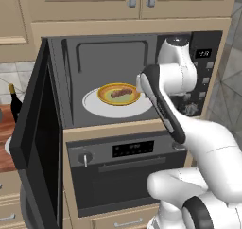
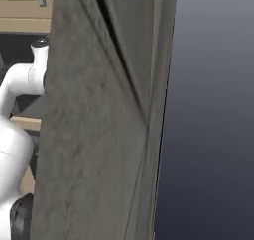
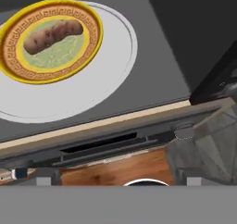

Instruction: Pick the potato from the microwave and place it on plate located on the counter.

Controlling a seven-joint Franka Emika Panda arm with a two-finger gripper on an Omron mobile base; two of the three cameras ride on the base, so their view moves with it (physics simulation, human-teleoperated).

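Potato (image 3: 53, 34) lies on yellow-rimmed dish (image 3: 95, 42) atop turntable (image 3: 111, 75) inside microwave (image 1: 71, 81). In hand view it sits up and left of the gripper, long axis slanting lower-left to upper-right. Jaws spread wide, holding nothing.

Potato (image 3: 53, 34) rough matt; microwave (image 1: 71, 72) smooth matt grey; counter (image 3: 115, 170) glossy wood.

Even, flat rendered light, no clear source. Microwave (image 1: 118, 76) cavity dimmer than the cabinets; soft shadow under the yellow-rimmed dish (image 3: 51, 40). No glare. Base views low-res, slightly soft. Right base view: grey panel (image 2: 104, 135) close-up, grainy. Hand view w/ soft edges.
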